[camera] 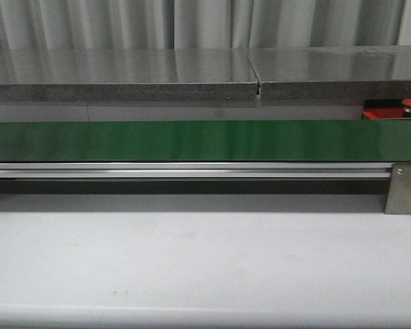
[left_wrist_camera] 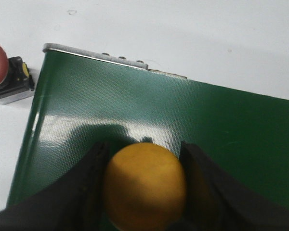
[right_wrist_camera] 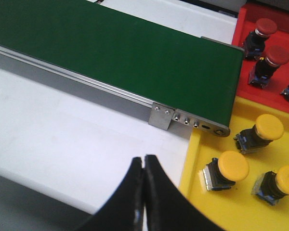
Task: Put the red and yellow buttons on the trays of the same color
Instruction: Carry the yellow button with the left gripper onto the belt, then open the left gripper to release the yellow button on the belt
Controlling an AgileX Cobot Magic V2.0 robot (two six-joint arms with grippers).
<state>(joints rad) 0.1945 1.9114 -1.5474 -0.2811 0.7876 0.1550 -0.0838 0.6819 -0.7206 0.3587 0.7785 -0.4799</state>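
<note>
Left gripper [left_wrist_camera: 144,185] jaws pinching a yellow button [left_wrist_camera: 145,185] over the green belt [left_wrist_camera: 207,125]. Right gripper [right_wrist_camera: 143,166] pressed together, empty. I see the yellow tray [right_wrist_camera: 197,163] beside the right arm, so handoff looks likely.

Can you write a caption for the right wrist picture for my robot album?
Shut black tool beside a bright yellow tray of yellow-capped buttons, red tray beyond the green belt.

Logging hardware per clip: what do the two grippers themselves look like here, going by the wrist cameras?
Both look alike. The left gripper has two dark, near-black fingers with a matte surface, broad at the base and narrowing toward the tips. The right gripper has the same black, smoothly curved fingers tapering to rounded tips. No cables, labels or markings show. The arms themselves are out of view.
</note>
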